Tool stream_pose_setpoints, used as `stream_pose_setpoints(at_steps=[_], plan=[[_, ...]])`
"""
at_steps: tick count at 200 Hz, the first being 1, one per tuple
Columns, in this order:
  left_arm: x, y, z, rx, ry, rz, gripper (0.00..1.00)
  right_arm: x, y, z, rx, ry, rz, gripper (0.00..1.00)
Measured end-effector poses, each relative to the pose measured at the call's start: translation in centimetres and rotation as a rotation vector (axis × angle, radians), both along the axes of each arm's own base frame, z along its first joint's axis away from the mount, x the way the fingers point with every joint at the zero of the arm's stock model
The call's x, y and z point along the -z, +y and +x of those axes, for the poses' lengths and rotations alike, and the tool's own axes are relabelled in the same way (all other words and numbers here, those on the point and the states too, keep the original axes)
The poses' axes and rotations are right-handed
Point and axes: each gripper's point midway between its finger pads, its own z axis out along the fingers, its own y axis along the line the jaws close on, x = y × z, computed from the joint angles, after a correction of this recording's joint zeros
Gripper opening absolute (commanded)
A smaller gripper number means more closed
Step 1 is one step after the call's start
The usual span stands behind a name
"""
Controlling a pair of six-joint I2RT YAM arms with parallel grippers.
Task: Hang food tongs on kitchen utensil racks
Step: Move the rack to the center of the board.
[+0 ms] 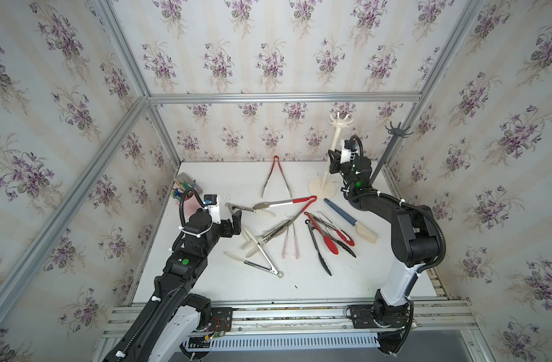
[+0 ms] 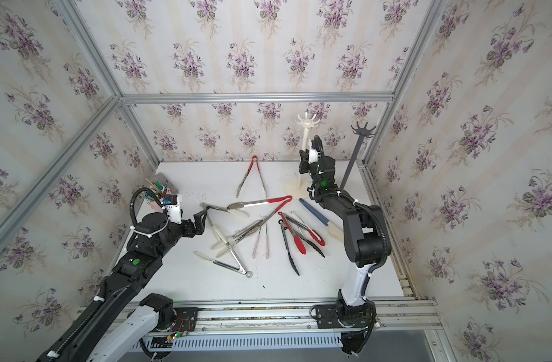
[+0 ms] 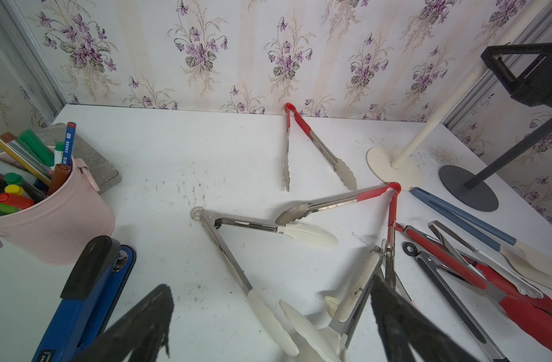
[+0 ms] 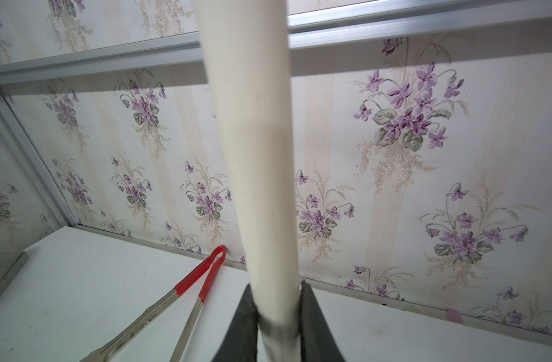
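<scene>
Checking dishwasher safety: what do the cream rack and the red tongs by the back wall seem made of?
Cream rack: likely plastic or painted metal, matte; even, dull surface. Red tongs: polished steel arms, reflective; red grips look like a rubbery coating.

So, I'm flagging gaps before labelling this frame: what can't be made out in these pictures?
Dark grey rack: its base is hidden behind the right arm in both top views.
Cream rack: its hook crown is cut off by the frame edge in the right wrist view, and the right gripper clamping it is blurred.
Pink cup: largely covered by the left arm in both top views. The pens are too small to count.
</scene>
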Motion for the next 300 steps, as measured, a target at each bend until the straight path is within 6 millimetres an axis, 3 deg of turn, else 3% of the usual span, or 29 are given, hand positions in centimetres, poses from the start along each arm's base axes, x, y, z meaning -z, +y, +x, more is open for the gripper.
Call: stream_pose_setpoints(at_steps=[134,181,267,300], plan=[[0.4,0.7,-0.5,-0.026,0.031,0.019,0.99,0.1,7.1,-3.6,-0.169,0.019,0.044,0.00],[0.5,0.7,-0.6,-0.027,0.036,0.020,0.99,0.1,7.4,-4.9,-0.182,0.021,0.044,0.00],[0.5,0.6,-0.8,-0.028,0.041,0.005,0.99,-0.1,7.4,-5.3,-0.192,0.053,0.049,0.49],[0.6,0.5,-0.8,-0.025,0.046,-0.003,0.99,0.3,7.2,-5.7,-0.184,0.081,0.038,0.57]])
